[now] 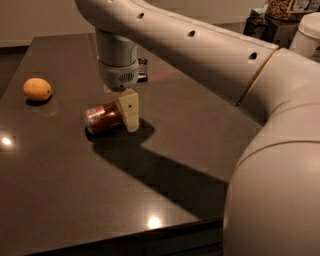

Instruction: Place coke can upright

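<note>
The coke can (101, 118) lies on its side on the dark table (70, 185), left of centre, with a silver end facing left. It is red-orange with pale lettering. My gripper (129, 119) hangs straight down from the wrist and reaches the table at the can's right end, right against it. The wrist and the arm hide the space behind the can's right end.
A round orange fruit (37, 89) sits at the table's left side. A small flat black packet (142, 69) lies behind the wrist. The table's front edge runs close below. Containers (283, 10) and a white object (308, 30) stand at the back right.
</note>
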Controlling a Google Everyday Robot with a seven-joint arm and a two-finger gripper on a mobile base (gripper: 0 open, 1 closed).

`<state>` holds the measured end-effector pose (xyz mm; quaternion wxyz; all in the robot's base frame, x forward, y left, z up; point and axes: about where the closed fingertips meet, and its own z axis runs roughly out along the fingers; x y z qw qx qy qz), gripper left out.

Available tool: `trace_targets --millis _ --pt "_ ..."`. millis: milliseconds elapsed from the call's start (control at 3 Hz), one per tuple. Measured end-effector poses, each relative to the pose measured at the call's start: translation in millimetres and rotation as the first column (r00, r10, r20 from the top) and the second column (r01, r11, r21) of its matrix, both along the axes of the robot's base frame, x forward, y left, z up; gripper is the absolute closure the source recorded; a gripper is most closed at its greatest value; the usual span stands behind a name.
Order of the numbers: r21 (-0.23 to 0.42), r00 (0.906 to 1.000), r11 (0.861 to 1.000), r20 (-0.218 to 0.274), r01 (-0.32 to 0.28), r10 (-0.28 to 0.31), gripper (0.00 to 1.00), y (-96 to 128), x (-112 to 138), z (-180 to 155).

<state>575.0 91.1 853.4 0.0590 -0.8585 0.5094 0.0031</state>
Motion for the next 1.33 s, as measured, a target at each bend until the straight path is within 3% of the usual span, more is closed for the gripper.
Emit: trace_targets --millis 333,667,1000,1333 --pt "-0.02 0.9999 1.0 -0.008 -0.009 0.009 0.39 4.1 0.2 -2.6" --pt "-0.024 0.9998 1.0 0.013 -0.012 0.013 0.7 1.7 3.3 6.8" --pt "-0.01 0.9931 0.999 0.111 -0.039 0.039 0.94 -18.1 21.1 37.5" --pt "-0.028 0.9621 0.993 0.244 -0.118 0.122 1.0 -44.1 36.7 65.4"
